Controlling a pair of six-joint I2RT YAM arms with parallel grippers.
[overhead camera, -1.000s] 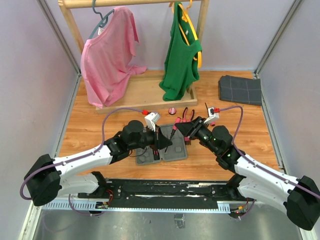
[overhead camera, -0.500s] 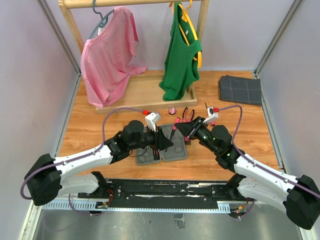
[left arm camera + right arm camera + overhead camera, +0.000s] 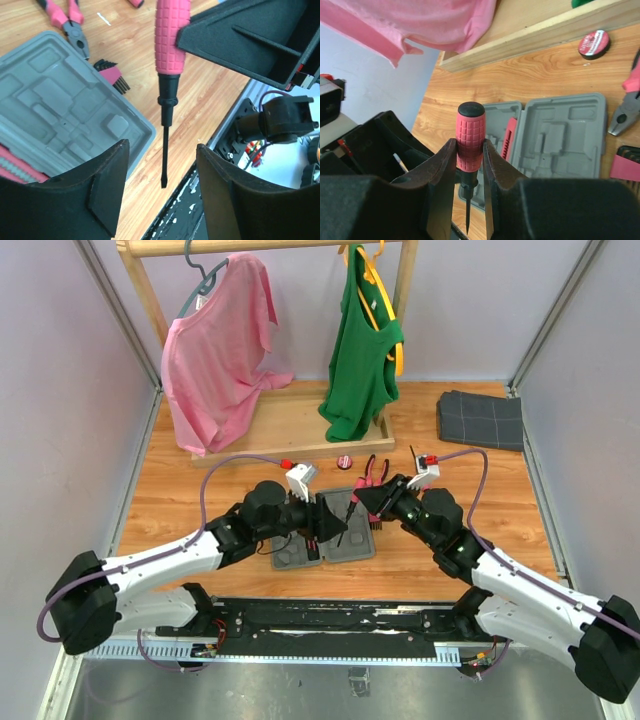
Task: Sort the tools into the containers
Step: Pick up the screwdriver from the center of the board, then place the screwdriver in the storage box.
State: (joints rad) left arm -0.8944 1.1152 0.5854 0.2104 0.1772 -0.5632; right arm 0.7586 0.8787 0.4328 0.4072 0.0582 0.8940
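A screwdriver (image 3: 470, 135) with a pink handle hangs upright above the grey tool case (image 3: 560, 135), its black shaft (image 3: 164, 150) pointing down. My right gripper (image 3: 469, 150) is shut on the handle. My left gripper (image 3: 161, 150) is open, its fingers standing on either side of the shaft and clear of it. A long pink knife-like tool (image 3: 509, 137) lies in the left half of the case. In the top view both grippers meet over the case (image 3: 355, 543). Pliers (image 3: 374, 470) and a small round red piece (image 3: 346, 461) lie on the table beyond it.
A pink holder of black hex keys (image 3: 112, 75) lies by the case's right edge. Behind stand a wooden rack with a pink shirt (image 3: 215, 350) and a green top (image 3: 362, 350). A dark grey folded cloth (image 3: 480, 420) sits at the back right.
My left gripper has opened and let go of the screwdriver's shaft. The right gripper keeps its hold on the handle and has hardly moved.
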